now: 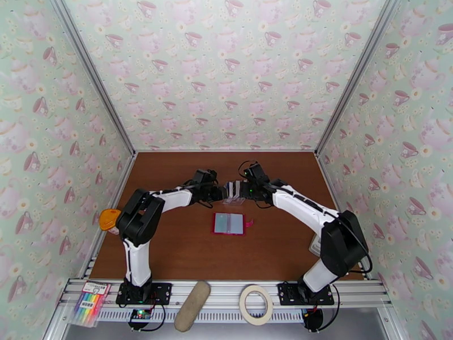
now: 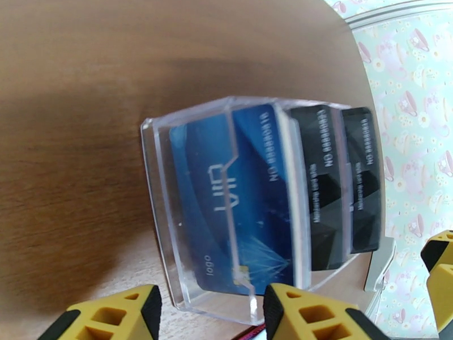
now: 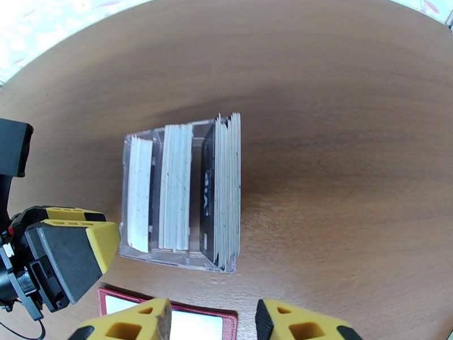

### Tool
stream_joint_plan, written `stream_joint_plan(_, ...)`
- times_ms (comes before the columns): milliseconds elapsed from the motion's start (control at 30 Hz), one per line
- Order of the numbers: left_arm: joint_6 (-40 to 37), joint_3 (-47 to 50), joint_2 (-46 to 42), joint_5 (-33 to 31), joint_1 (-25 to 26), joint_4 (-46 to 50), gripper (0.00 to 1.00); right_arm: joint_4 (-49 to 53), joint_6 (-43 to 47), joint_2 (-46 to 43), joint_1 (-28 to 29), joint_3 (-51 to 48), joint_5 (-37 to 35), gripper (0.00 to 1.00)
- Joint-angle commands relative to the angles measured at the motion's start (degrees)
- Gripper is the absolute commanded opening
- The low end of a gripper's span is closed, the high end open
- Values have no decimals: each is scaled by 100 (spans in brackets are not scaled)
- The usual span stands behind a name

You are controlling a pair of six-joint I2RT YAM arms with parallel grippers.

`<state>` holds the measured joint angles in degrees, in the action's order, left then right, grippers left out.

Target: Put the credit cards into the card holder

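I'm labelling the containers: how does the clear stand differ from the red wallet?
The clear stand is see-through plastic; the red wallet is opaque. The stand holds cards on edge in stepped rows; the wallet lies open and flat, nearer the arm bases. Both sit on the table.

You're looking into a robot test booth, not a home: a brown tabletop (image 1: pixel 181 250) boxed in by teacup-wallpaper panels (image 1: pixel 226 69) on metal framing (image 1: pixel 96 80), the left arm (image 1: pixel 170 198) and right arm (image 1: pixel 300 208) bolted to an aluminium rail (image 1: pixel 226 287).
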<state>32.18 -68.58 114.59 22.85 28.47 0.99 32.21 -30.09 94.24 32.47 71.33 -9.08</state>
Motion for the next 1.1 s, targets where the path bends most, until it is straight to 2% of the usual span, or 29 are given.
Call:
stream_joint_plan(0,94,-95,151,283,-16,-177,53,206,155,158,-33,341,-207,46)
stream_joint_plan(733,24,-3,359,322,-52,-47,51,1111,907,1388,-30,1783,-937,48)
stream_joint_plan(1067,33,-13,407,343,-61,-54,51,1060,945,1791,-34,1852,-888,49)
